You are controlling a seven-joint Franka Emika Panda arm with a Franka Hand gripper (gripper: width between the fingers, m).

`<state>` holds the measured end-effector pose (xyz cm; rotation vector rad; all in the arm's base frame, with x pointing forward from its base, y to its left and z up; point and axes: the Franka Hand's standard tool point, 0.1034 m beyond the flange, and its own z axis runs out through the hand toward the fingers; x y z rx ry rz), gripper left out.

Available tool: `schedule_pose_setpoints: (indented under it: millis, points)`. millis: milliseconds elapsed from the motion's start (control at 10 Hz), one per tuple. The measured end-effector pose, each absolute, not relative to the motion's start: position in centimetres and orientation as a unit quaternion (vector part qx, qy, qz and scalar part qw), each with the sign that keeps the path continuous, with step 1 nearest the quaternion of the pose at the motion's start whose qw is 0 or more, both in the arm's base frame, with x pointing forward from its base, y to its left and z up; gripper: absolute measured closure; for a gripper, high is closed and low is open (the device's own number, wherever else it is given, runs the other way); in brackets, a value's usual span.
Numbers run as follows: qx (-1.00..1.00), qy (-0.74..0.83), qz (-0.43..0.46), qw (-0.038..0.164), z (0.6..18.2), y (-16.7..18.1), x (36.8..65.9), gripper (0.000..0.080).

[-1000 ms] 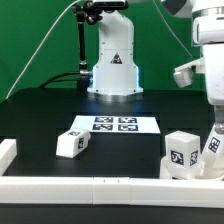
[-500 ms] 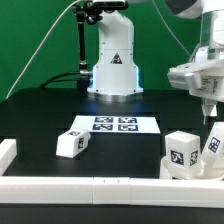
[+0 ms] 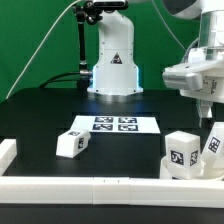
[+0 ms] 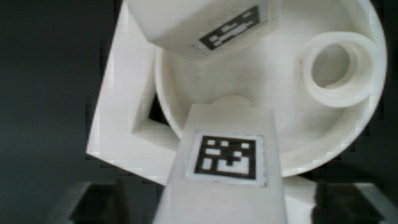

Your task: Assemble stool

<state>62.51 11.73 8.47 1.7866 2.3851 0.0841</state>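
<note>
The stool's parts stand at the exterior view's right: a tagged block leg (image 3: 183,151) and a tilted leg (image 3: 213,144) against the round seat (image 3: 193,168). Another leg (image 3: 72,142) lies alone at the left. My gripper (image 3: 206,116) hangs just above the tilted leg. In the wrist view the seat (image 4: 329,70) with its round hole fills the frame. A tagged leg (image 4: 224,160) runs down between my dark fingers (image 4: 107,198). The gripper (image 4: 217,202) straddles this leg, open, with a dark gap showing on one side.
The marker board (image 3: 115,124) lies mid-table in front of the robot base (image 3: 113,60). A long white rail (image 3: 90,186) runs along the front edge, and a short rail end (image 3: 8,150) sits at the exterior view's left.
The hand has turned in place over the tilted leg. The stool parts have not moved.
</note>
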Motion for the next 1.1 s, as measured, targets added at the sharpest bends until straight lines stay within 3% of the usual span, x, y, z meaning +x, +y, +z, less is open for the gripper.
schedule_pose_setpoints:
  millis: [200,1100]
  points:
    - [0.599,0.796,0.028,0.081,8.5,11.6,62.6,0.0459]
    - [0.793,0.606,0.036,0.059,8.5,10.0,62.7,0.0459]
